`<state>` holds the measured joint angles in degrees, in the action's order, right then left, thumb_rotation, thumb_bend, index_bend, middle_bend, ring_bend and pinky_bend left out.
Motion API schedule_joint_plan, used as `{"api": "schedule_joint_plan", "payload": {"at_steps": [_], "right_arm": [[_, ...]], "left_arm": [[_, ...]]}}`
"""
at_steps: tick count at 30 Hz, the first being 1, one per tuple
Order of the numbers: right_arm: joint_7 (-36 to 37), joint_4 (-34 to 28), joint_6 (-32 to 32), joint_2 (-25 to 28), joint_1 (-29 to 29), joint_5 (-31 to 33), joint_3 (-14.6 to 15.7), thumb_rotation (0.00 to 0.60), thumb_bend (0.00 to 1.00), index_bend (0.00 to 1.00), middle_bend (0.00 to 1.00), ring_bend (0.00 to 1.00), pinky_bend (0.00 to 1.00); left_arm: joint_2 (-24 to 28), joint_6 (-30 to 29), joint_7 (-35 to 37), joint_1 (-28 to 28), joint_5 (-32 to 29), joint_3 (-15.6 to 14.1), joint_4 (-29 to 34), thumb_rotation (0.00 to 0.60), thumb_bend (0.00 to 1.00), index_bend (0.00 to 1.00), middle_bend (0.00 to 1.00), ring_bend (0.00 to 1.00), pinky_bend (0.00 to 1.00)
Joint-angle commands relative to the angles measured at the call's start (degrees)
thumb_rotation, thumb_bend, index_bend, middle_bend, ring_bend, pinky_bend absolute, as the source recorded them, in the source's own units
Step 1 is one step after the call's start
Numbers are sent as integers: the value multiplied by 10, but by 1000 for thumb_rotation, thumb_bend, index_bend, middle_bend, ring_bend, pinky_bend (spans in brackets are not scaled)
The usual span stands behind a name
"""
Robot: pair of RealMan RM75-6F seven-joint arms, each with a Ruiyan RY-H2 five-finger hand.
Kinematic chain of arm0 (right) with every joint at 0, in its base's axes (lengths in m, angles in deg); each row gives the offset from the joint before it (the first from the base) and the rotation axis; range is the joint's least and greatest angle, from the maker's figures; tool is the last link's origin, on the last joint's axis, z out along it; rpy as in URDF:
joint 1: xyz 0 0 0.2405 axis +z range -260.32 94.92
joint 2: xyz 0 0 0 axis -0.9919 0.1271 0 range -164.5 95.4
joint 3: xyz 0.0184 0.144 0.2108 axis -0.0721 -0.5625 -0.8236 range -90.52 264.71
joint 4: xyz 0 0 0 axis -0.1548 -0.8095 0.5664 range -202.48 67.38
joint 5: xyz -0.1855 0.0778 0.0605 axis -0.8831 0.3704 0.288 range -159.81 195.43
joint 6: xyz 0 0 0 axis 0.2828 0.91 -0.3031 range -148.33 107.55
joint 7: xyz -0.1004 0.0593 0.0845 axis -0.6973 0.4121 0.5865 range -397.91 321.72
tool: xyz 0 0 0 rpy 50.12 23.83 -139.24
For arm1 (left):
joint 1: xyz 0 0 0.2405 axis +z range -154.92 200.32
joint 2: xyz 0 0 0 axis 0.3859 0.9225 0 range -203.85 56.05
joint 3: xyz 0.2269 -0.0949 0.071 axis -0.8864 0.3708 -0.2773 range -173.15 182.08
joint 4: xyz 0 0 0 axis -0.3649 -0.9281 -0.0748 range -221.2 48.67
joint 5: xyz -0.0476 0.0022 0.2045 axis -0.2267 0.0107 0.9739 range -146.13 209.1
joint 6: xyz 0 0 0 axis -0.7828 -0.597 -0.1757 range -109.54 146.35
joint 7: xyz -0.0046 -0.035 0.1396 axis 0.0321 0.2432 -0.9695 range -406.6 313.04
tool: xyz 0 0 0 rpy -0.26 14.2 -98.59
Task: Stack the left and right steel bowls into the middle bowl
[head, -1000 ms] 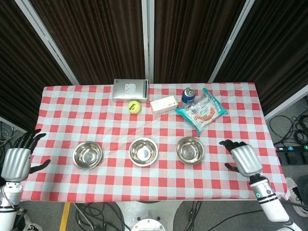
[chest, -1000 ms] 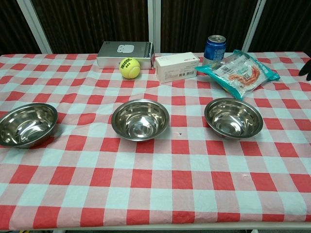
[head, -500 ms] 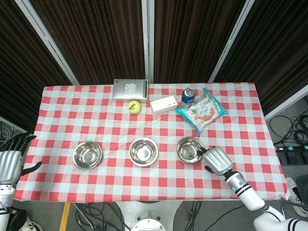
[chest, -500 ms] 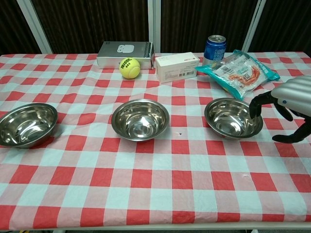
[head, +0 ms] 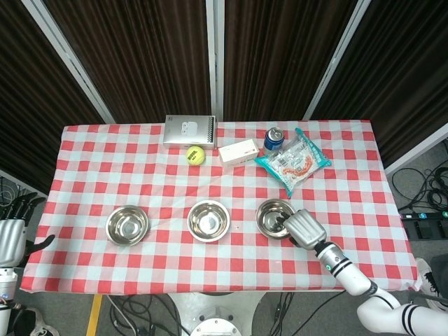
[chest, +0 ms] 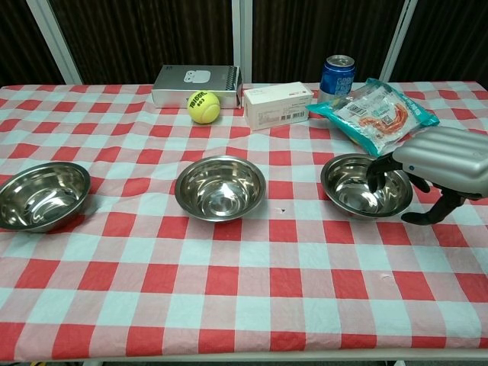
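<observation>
Head view: my right hand (head: 304, 228) sits at the right edge of the right bowl (head: 274, 218), fingertips over the rim and dipping inside, thumb outside; fingers apart, bowl not gripped or lifted. Middle bowl (head: 208, 220) and left bowl (head: 127, 225) stand in a row on the checkered tablecloth (head: 91, 161), well apart. My left hand (head: 10, 236) hangs off the table's left edge, fingers spread, holding nothing. Further back: silver box (head: 188, 130), tennis ball (head: 195, 155), white carton (head: 238, 151), blue can (head: 274, 138), snack bag (head: 293, 160).

Chest view: right hand (chest: 438, 166) over the right bowl's (chest: 358, 189) right rim, dark fingertips (chest: 379, 169) curled just inside, thumb down on the cloth beside it. Middle bowl (chest: 219, 187) empty, left bowl (chest: 40, 194) at the frame edge. Left hand not visible here.
</observation>
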<state>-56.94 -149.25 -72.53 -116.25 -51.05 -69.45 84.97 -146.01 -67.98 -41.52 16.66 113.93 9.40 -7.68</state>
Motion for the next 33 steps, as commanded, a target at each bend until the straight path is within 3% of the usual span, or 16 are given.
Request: {"api": "schedule_joint_plan", "payload": {"at_steps": [1,8,22,33], "right_arm": [[2,9,5,-6,6,3,2,600,209,386,366,629,636],[12,33,16,-15,16,9,6,600,226,396,374,629,636],[18,95,19,-62,36,7,11,600,236,517,453,630,635],[25,116,-2,-74,38,3,12,600,323,609,515,647,636]], "left_arm": [[-1,3,4,1,-3,1,-4,600,153,259,255,162,251],[1,10,28,1,1,-3,-8,600,154,259,255,162,251],[6,6,44,1,11,-3,-6,600,154,259,255,162,251],[8,1,62,2,16,-1,-11,600,156,259,254,162,251]]}}
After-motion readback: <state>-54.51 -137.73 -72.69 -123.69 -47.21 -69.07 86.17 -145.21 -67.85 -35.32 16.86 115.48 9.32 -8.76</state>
